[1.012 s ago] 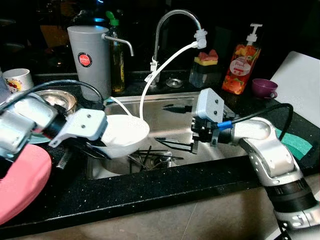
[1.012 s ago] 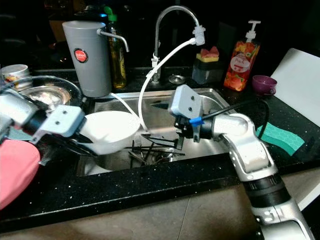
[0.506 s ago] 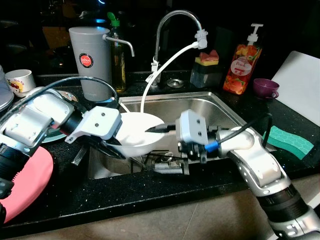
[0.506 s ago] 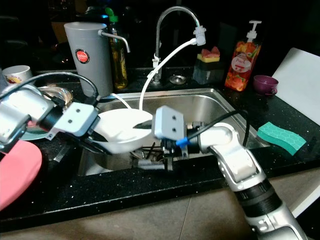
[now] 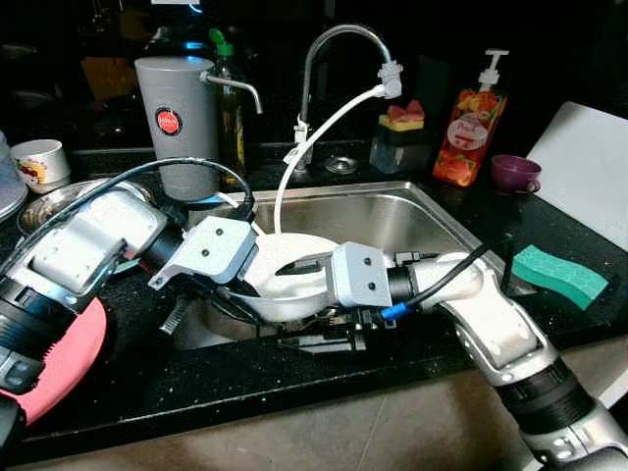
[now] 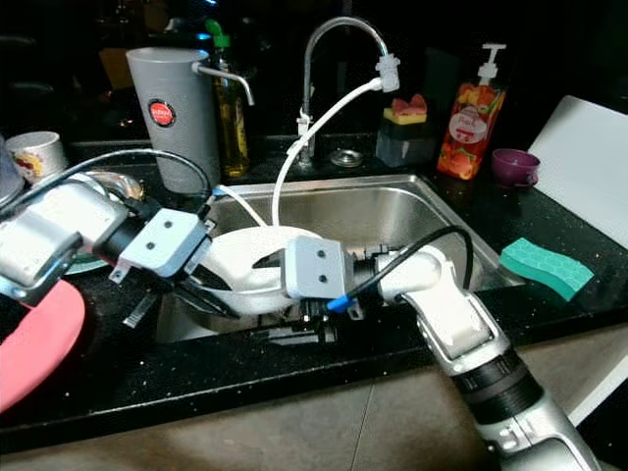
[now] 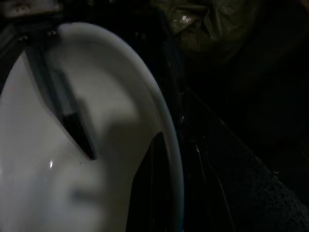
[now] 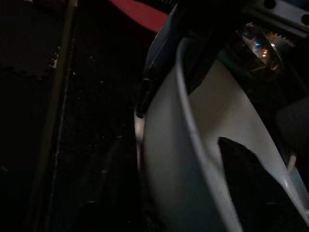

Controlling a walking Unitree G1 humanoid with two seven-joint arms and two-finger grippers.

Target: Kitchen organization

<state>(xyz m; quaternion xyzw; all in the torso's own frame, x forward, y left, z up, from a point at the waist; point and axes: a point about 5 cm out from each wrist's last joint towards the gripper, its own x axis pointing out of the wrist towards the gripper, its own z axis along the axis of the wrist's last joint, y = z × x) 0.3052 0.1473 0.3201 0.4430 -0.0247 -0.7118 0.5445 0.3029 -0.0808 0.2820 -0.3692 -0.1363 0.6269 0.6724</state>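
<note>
Bowl (image 5: 285,280): over the sink (image 5: 392,211), between both grippers.
Left gripper (image 5: 257,285): fingers clamped on the bowl's rim.
Right gripper (image 5: 312,265): straddles the opposite rim, grip uncertain.

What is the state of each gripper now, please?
Left gripper: shut on the white bowl, over the sink.
Right gripper: at the bowl's opposite rim, one finger inside; grip cannot be told.

Around the sink (image 5: 412,211): one white bowl (image 5: 285,280), one grey canister (image 5: 179,118), two bottles (image 5: 468,123) (image 5: 231,108), two cups (image 5: 514,173) (image 5: 41,162), one green sponge (image 5: 559,276), and perhaps several dark utensils (image 5: 324,341) below.
</note>
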